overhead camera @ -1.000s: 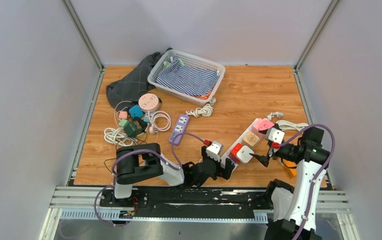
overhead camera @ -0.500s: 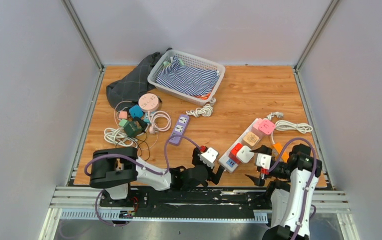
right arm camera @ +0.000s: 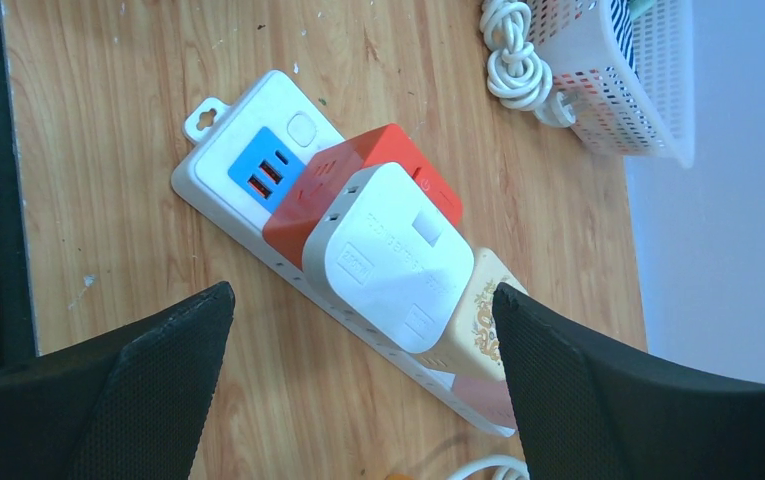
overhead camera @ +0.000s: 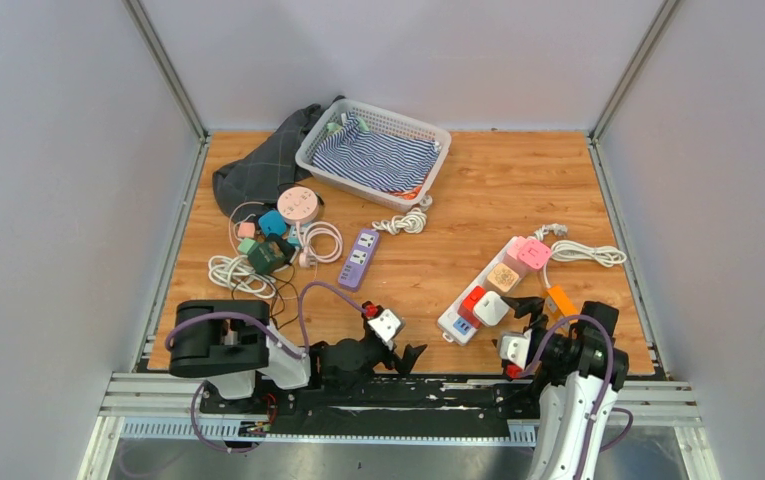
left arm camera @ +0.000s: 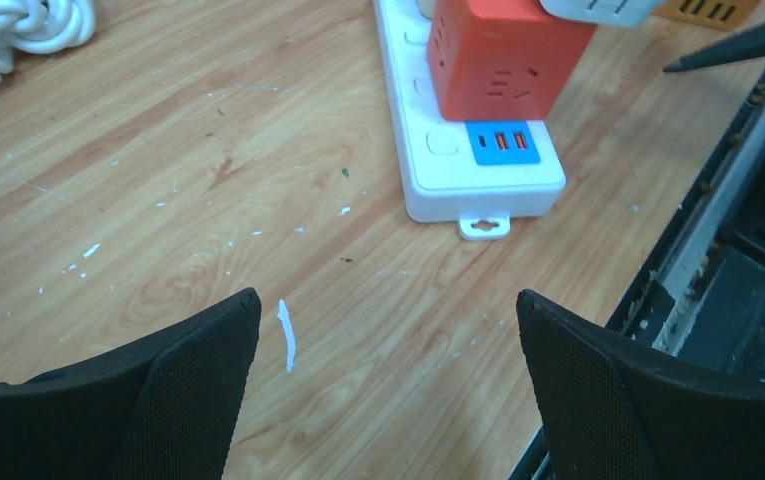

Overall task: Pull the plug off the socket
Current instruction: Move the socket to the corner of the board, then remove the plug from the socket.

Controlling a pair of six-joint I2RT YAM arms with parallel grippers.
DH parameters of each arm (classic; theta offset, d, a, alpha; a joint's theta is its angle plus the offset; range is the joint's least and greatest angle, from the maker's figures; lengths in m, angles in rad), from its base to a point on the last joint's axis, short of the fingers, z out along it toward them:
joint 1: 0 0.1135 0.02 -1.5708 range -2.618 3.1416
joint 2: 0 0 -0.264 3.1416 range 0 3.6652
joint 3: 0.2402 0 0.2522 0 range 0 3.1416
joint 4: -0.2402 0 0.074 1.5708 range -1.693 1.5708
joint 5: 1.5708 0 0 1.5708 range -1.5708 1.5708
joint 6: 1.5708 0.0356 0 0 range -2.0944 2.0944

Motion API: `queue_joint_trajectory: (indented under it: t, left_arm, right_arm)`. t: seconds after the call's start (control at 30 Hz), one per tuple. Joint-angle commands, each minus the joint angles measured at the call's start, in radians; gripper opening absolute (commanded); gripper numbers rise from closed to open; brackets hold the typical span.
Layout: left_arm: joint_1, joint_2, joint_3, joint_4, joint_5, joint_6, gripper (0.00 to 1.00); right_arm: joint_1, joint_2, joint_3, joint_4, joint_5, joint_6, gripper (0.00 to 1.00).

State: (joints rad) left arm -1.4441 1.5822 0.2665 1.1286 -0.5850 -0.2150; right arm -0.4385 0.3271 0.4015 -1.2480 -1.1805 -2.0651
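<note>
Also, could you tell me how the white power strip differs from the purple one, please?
The white power strip is longer and carries a red adapter, a white adapter, a beige adapter and a pink adapter; the purple power strip is shorter and looks bare of plugs. The white one lies right of the purple one. Both lie flat on the wooden table.

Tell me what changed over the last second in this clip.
Both arms moved toward the near edge: the left gripper pulled away from the power strip and the right gripper came down beside it, both open and empty. Nothing was gripped or released. The strip stayed put, with the red cube and white plug still seated in it.
</note>
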Motion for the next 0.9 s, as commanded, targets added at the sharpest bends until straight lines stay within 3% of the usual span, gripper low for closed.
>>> queue_joint_trajectory:
  t: [0.0, 0.23, 0.63, 0.87]
  left_arm:
    - [-0.004, 0.083, -0.062, 0.367, 0.071, 0.056, 1.00]
    - [-0.004, 0.104, -0.055, 0.382, 0.079, 0.054, 1.00]
    - [-0.004, 0.128, -0.044, 0.388, 0.092, 0.057, 1.00]
    - [-0.004, 0.132, -0.042, 0.388, 0.100, 0.055, 1.00]
  right_arm:
    - [0.010, 0.008, 0.007, 0.013, -0.016, -0.341, 1.00]
    - [0.018, 0.020, -0.048, 0.101, 0.026, -0.373, 0.99]
    - [0.148, -0.152, -0.159, 0.518, 0.092, 0.006, 0.91]
    - [0.155, -0.183, -0.138, 0.538, 0.064, 0.078, 0.80]
